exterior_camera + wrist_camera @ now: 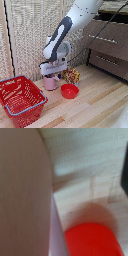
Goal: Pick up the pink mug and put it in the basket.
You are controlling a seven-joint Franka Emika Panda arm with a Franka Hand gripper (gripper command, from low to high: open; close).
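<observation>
With the gripper down on the pink mug, jaws fully open, close softly and centred, sparing the red bowl at four o'clock.

Soft even light; wrist view seemingly defocused

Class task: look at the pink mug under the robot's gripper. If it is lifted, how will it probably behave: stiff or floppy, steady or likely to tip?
The pink mug looks like a rigid cylinder, so it should probably keep its shape under the gripper. It stands upright on the wooden surface, so its base likely sets down steadily. Its smooth-looking wall may be somewhat slippery.
</observation>
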